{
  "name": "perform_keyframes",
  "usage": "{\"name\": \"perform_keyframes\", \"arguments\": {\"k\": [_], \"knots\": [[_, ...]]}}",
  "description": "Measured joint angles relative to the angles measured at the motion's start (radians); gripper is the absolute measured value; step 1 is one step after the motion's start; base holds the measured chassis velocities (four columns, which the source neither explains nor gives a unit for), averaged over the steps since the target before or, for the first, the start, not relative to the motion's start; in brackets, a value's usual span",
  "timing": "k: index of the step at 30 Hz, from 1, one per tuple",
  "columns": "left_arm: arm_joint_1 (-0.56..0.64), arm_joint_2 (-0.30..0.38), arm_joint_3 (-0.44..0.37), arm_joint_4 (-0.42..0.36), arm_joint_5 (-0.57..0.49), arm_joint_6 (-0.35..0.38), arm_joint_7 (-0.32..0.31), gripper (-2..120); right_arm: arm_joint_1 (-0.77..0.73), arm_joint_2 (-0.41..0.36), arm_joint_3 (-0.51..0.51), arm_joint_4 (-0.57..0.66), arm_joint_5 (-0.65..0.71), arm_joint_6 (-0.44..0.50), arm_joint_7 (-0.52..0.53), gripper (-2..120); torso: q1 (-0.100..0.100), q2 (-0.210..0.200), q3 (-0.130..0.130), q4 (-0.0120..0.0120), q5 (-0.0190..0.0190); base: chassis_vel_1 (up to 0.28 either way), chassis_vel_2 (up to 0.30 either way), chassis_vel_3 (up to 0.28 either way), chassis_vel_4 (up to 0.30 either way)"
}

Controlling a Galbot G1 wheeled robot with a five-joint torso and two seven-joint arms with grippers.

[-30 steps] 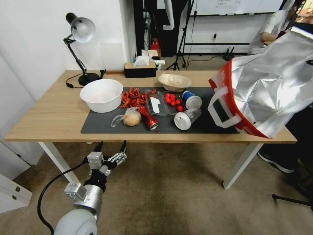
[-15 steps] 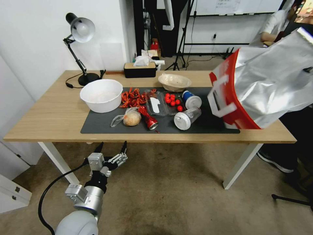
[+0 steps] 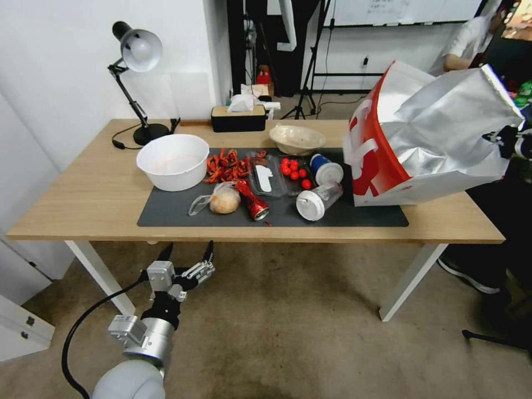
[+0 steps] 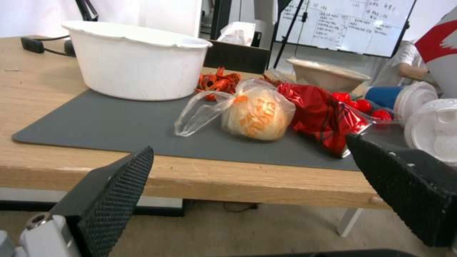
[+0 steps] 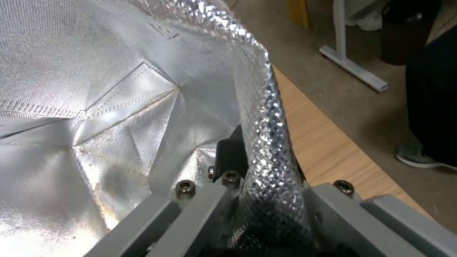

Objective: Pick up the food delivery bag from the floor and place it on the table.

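The food delivery bag [image 3: 421, 138] sits tipped on its side at the right end of the table [image 3: 83, 194], its lower white panel resting on the wood and on the right edge of the dark grey mat [image 3: 172, 208], its foil-lined mouth facing right past the table's end. The right gripper [image 3: 512, 141] hangs just off that end, at the bag's mouth; the right wrist view shows its fingers [image 5: 233, 157] clamped over the bag's foil rim [image 5: 271, 117], with bare tabletop and smooth concrete-like floor [image 5: 362, 46] beyond.

Just left of the bag lie two lidded cups [image 3: 318, 199], then cherry tomatoes [image 3: 293, 168], a crushed red drink can, a bagged bread roll [image 3: 221, 200] and a white bowl [image 3: 173, 160]. The strip of wood between mat and near table edge is bare.

The left gripper [image 3: 187, 256] hovers below the table's near edge, over open floor [image 3: 288, 321], fingers spread and holding nothing. Its wrist view looks level across the mat at the roll [image 4: 257, 114] and bowl [image 4: 135, 64], the bag's red-and-white corner [image 4: 440, 53] at the far side.
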Motion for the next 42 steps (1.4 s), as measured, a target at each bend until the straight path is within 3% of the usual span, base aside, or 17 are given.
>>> {"name": "perform_keyframes", "arguments": {"k": [15,38,42], "knots": [[-0.028,0.021,0.001,0.02,-0.023,0.007,-0.013,100,0.16,0.009,-0.19,-0.049,0.008,-0.08,0.055,0,0.0,0.0,0.0,0.0,0.0001,0.0,0.0,0.0,0.0],[-0.028,0.004,0.003,0.005,-0.019,0.022,-0.023,100,0.269,-0.011,-0.273,-0.066,0.034,-0.124,0.026,0,0.0,0.0,0.0,0.0,0.0001,0.0,0.0,0.0,0.0],[-0.024,-0.001,0.003,-0.001,-0.014,0.023,-0.023,100,0.263,-0.02,-0.273,-0.058,0.009,-0.131,-0.023,10,0.0,0.0,0.0,-0.0001,0.0,0.0,0.0,0.0,0.0]]}}
